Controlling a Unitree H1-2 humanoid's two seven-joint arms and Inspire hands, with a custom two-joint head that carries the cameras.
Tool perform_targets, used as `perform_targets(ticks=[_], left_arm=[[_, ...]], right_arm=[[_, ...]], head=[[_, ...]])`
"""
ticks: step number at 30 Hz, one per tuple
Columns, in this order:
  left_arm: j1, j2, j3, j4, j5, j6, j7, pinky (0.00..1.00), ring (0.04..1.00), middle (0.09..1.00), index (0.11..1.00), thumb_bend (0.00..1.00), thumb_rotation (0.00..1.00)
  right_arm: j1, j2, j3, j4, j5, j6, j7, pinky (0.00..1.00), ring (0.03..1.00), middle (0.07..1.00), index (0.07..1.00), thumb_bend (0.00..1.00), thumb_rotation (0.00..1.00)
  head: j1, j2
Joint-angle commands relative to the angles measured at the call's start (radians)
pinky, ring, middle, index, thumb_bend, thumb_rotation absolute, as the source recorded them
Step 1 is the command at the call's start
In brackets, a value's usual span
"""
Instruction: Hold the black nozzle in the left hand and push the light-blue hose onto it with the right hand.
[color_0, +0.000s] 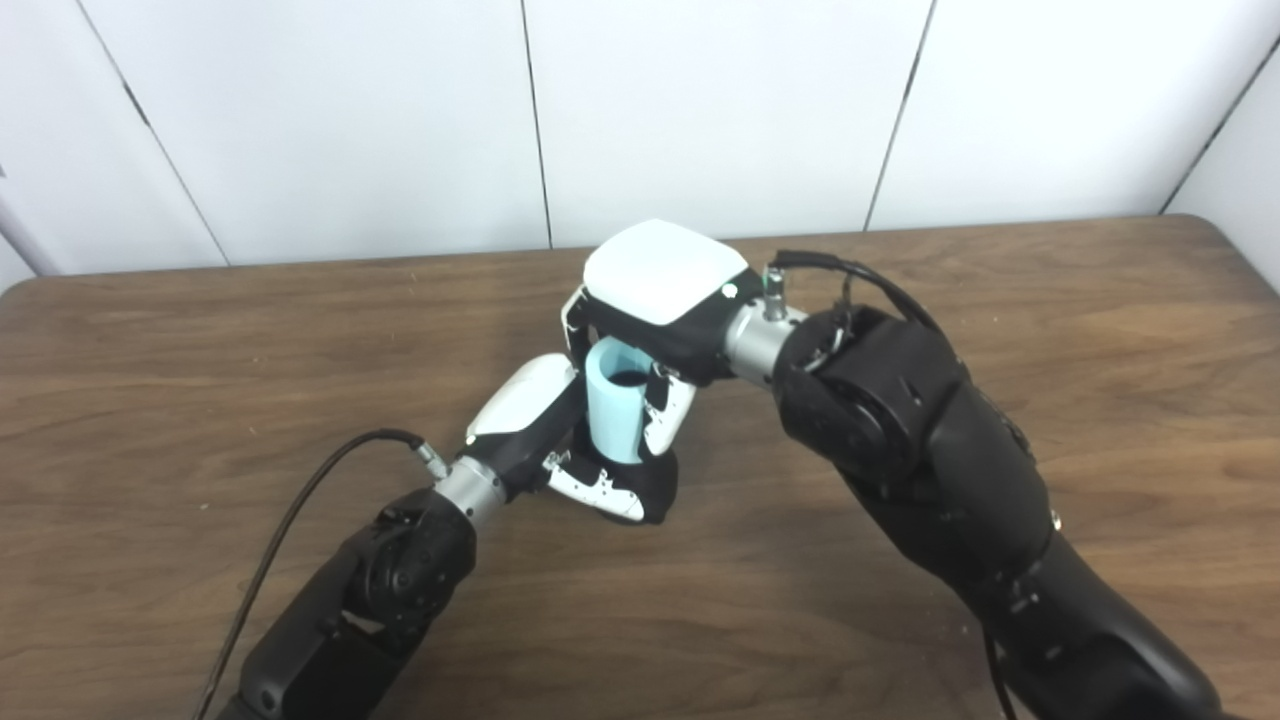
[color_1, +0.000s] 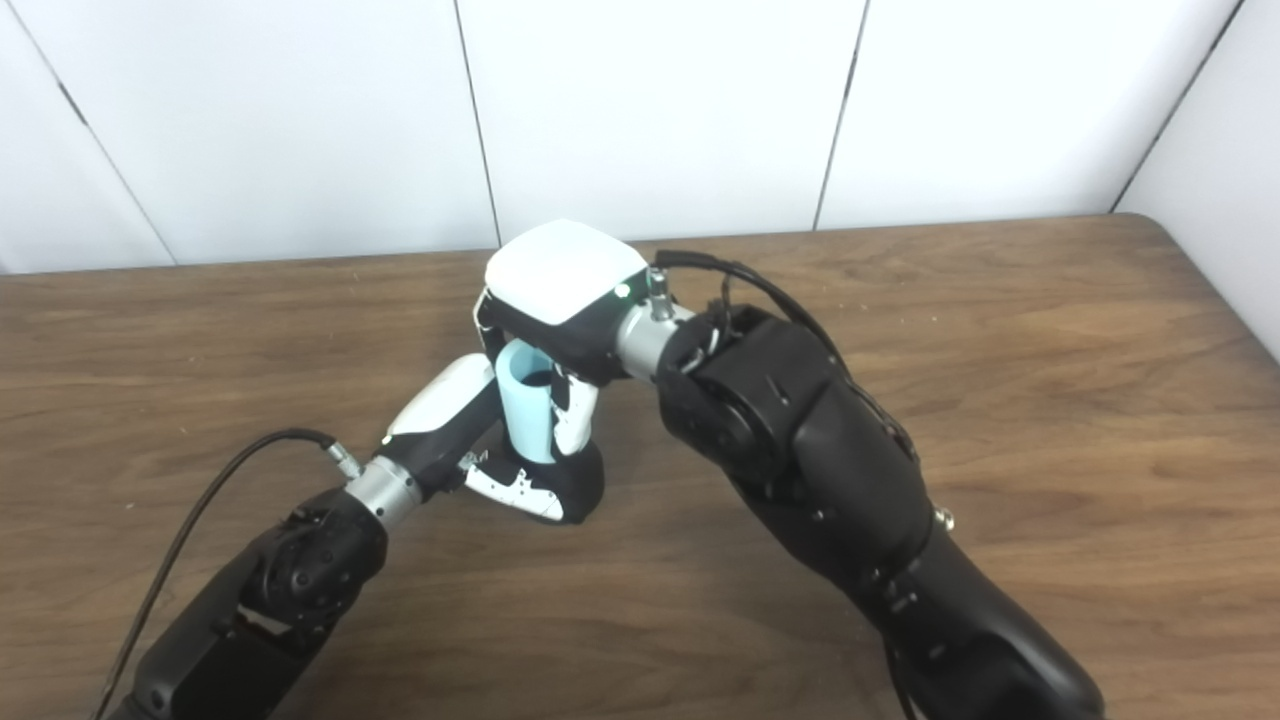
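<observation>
A short light-blue hose (color_0: 612, 412) is seen standing nearly upright above the middle of the brown wooden table (color_0: 200, 330), its dark open mouth turned upward. This hose is taken as the landmark for everything else.

The upper part of the hose is gripped by the right hand (color_0: 662, 290), which is placed directly above and behind it, white back plate facing up. White fingers (color_0: 668, 410) of that hand are wrapped down the hose's right side, and others are curled at its upper left, so the hand is clenched around the hose.

The left hand (color_0: 575, 445) is placed just below and to the left of the hose, with its white back plate turned up and to the left. Its fingers (color_0: 598, 492) are curled under the lower end of the hose, closed around something dark there. The black nozzle cannot be made out as a separate thing; whether the dark mass under the hose is the nozzle or only the hand's own black parts cannot be told, nor can it be told whether the hose is already seated on it.

The two hands are touching or very nearly touching beside the hose. A black cable (color_0: 300, 500) is seen to the lower left of the hose, running from the left wrist. White wall panels (color_0: 700, 110) are seen beyond the hose.
</observation>
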Motion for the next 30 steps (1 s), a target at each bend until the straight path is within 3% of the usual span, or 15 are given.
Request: perform_targets(ticks=[1,8,12,20,22,23,24,26,30], left_arm=[[0.088,0.031,-0.075,0.082,0.066,0.081,-0.135,0.26,0.322,0.369,0.475,0.51,0.09],[0.086,0.032,-0.077,0.081,0.071,0.078,-0.134,0.26,0.316,0.368,0.475,0.51,0.09],[0.086,0.032,-0.081,0.079,0.073,0.080,-0.136,0.27,0.322,0.369,0.475,0.51,0.09],[0.083,0.033,-0.086,0.060,0.066,0.099,-0.151,0.30,0.333,0.379,0.475,0.51,0.09],[0.083,0.042,-0.096,0.046,0.070,0.085,-0.164,0.43,0.427,0.490,0.485,0.52,0.09],[0.083,0.047,-0.101,0.040,0.073,0.078,-0.168,0.55,0.536,0.613,0.618,0.71,0.22],[0.077,0.058,-0.110,0.036,0.076,0.047,-0.173,0.59,0.572,0.655,0.663,0.77,0.26],[0.068,0.076,-0.120,0.033,0.080,-0.010,-0.174,0.81,0.781,0.856,0.868,0.89,0.32],[0.065,0.090,-0.103,0.024,0.080,-0.099,-0.150,0.98,0.948,0.986,0.975,0.96,0.34]], right_arm=[[-0.014,0.011,-0.018,-0.036,0.018,-0.017,-0.033,0.67,0.757,0.809,0.813,1.00,0.47],[-0.027,0.031,-0.090,-0.062,0.096,-0.029,-0.104,0.73,0.815,0.858,0.843,1.00,0.52],[-0.019,0.051,-0.146,-0.068,0.167,-0.036,-0.193,0.75,0.841,0.881,0.869,1.00,0.56],[0.048,0.060,-0.280,-0.054,0.364,-0.045,-0.367,0.67,0.821,0.871,0.867,1.00,0.61],[0.088,0.069,-0.327,-0.050,0.426,-0.036,-0.414,0.62,0.804,0.862,0.863,1.00,0.61],[0.101,0.071,-0.339,-0.049,0.445,-0.032,-0.429,0.58,0.774,0.857,0.862,1.00,0.61],[0.124,0.077,-0.359,-0.045,0.475,-0.026,-0.447,0.57,0.763,0.855,0.862,1.00,0.61],[0.162,0.086,-0.383,-0.044,0.514,-0.011,-0.474,0.62,0.755,0.853,0.872,1.00,0.60],[0.241,0.098,-0.415,-0.052,0.566,0.014,-0.522,0.71,0.792,0.847,0.878,1.00,0.60]], head=[[0.000,0.001],[0.001,0.002],[0.003,0.003],[0.006,0.003],[0.008,0.002],[0.008,0.002],[0.008,0.002],[0.008,0.002],[0.018,-0.009]])
